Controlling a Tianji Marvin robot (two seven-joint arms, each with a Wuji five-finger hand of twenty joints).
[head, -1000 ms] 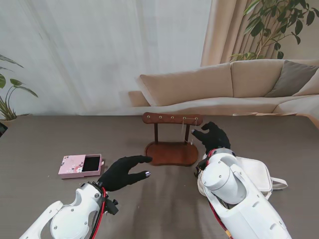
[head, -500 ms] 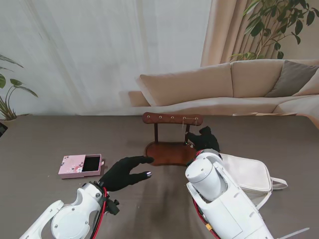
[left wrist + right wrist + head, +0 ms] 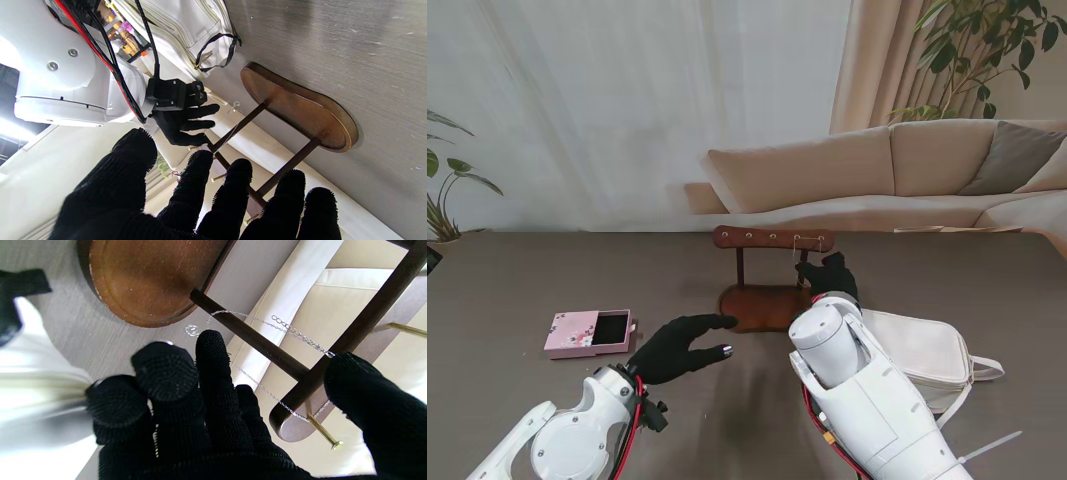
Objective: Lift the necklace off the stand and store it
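Observation:
A dark wooden stand [image 3: 767, 305] sits mid-table, with an oval base and a top bar with brass pegs. The thin silver necklace [image 3: 283, 328] hangs from pegs at the bar's right end, its chain draped across the right post and a small pendant [image 3: 191, 330] dangling. My right hand [image 3: 829, 275] is at that post, partly closed; its fingers [image 3: 213, 350] and thumb [image 3: 367, 390] straddle the post and chain without pinching it. My left hand [image 3: 677, 345] hovers open, fingers spread, just nearer to me than the stand's left side. The open pink box [image 3: 587, 332] lies to the left.
A white handbag [image 3: 922, 350] with straps lies on the table right of the stand, beside my right forearm. A beige sofa [image 3: 877, 170] and potted plants stand beyond the table's far edge.
My right arm has swung left and its hand has moved in against the stand's right post and the necklace. The left hand has not moved.

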